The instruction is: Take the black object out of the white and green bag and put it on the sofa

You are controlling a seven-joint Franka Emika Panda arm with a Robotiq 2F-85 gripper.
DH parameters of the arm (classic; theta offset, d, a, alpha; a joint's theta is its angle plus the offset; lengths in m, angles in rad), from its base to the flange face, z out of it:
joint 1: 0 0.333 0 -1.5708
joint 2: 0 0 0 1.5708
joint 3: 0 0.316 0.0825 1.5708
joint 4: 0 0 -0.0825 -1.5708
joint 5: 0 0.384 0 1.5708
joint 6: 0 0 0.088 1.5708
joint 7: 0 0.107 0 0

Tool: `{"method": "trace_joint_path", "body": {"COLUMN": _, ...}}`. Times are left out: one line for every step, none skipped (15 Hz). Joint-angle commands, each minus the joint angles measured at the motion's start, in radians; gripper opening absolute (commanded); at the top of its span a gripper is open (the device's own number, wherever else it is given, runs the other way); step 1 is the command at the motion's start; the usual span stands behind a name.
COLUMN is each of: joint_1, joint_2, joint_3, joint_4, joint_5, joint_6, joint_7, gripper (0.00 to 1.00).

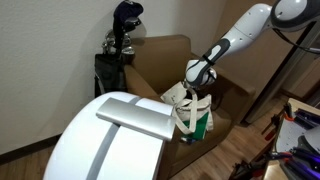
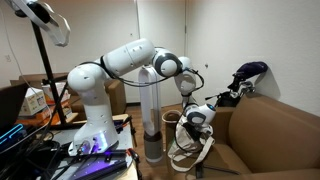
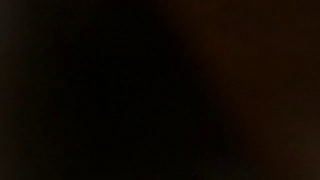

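The white and green bag (image 1: 195, 118) stands on the seat surface of the sofa (image 1: 160, 57), at 6 o'clock from the end effector (image 1: 193, 88), which dips into its mouth. The wrist view is dark, so I cannot tell whether the end effector is spread or pressed together.

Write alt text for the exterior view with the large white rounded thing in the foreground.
A white robot arm holds its gripper at the mouth of the white and green bag, which sits on the brown sofa. A large white rounded thing fills the foreground, and a black golf bag stands beside the sofa.
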State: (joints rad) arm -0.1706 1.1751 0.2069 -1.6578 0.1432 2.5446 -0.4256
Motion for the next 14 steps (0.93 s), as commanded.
{"method": "trace_joint_path", "body": {"joint_1": -0.035, "joint_2": 0.023, "joint_3": 0.026, "joint_4": 0.031, "joint_5": -0.013, "joint_6": -0.027, "joint_7": -0.020, "gripper": 0.33}}
{"method": "trace_joint_path", "body": {"joint_1": -0.039, "joint_2": 0.015, "joint_3": 0.029, "joint_4": 0.027, "joint_5": -0.010, "joint_6": -0.027, "joint_7": -0.018, "gripper": 0.26}}
{"method": "trace_joint_path", "body": {"joint_1": -0.043, "joint_2": 0.001, "joint_3": 0.035, "joint_4": 0.022, "joint_5": -0.007, "joint_6": -0.025, "joint_7": -0.017, "gripper": 0.20}}
{"method": "trace_joint_path", "body": {"joint_1": -0.051, "joint_2": -0.009, "joint_3": 0.045, "joint_4": 0.020, "joint_5": -0.001, "joint_6": -0.025, "joint_7": -0.018, "gripper": 0.13}}
{"method": "trace_joint_path", "body": {"joint_1": -0.058, "joint_2": -0.030, "joint_3": 0.056, "joint_4": 0.013, "joint_5": 0.005, "joint_6": -0.022, "joint_7": -0.015, "gripper": 0.09}}
{"method": "trace_joint_path", "body": {"joint_1": -0.065, "joint_2": -0.050, "joint_3": 0.069, "joint_4": 0.009, "joint_5": 0.009, "joint_6": -0.025, "joint_7": -0.017, "gripper": 0.08}}
{"method": "trace_joint_path", "body": {"joint_1": -0.073, "joint_2": -0.082, "joint_3": 0.083, "joint_4": -0.005, "joint_5": 0.015, "joint_6": -0.019, "joint_7": -0.015, "gripper": 0.06}}
{"method": "trace_joint_path", "body": {"joint_1": -0.083, "joint_2": -0.108, "joint_3": 0.099, "joint_4": -0.015, "joint_5": 0.022, "joint_6": -0.015, "joint_7": -0.018, "gripper": 0.04}}
{"method": "trace_joint_path", "body": {"joint_1": -0.093, "joint_2": -0.139, "joint_3": 0.113, "joint_4": -0.027, "joint_5": 0.030, "joint_6": -0.003, "joint_7": -0.019, "gripper": 0.03}}
{"method": "trace_joint_path", "body": {"joint_1": -0.102, "joint_2": -0.166, "joint_3": 0.126, "joint_4": -0.033, "joint_5": 0.039, "joint_6": -0.001, "joint_7": -0.021, "gripper": 0.05}}
{"method": "trace_joint_path", "body": {"joint_1": -0.112, "joint_2": -0.192, "joint_3": 0.138, "joint_4": -0.037, "joint_5": 0.049, "joint_6": 0.003, "joint_7": -0.025, "gripper": 0.07}}
{"method": "trace_joint_path", "body": {"joint_1": -0.121, "joint_2": -0.221, "joint_3": 0.147, "joint_4": -0.047, "joint_5": 0.061, "joint_6": 0.014, "joint_7": -0.026, "gripper": 0.07}}
{"method": "trace_joint_path", "body": {"joint_1": -0.131, "joint_2": -0.248, "joint_3": 0.156, "joint_4": -0.056, "joint_5": 0.073, "joint_6": 0.021, "joint_7": -0.029, "gripper": 0.08}}
{"method": "trace_joint_path", "body": {"joint_1": -0.141, "joint_2": -0.275, "joint_3": 0.163, "joint_4": -0.065, "joint_5": 0.086, "joint_6": 0.027, "joint_7": -0.033, "gripper": 0.08}}
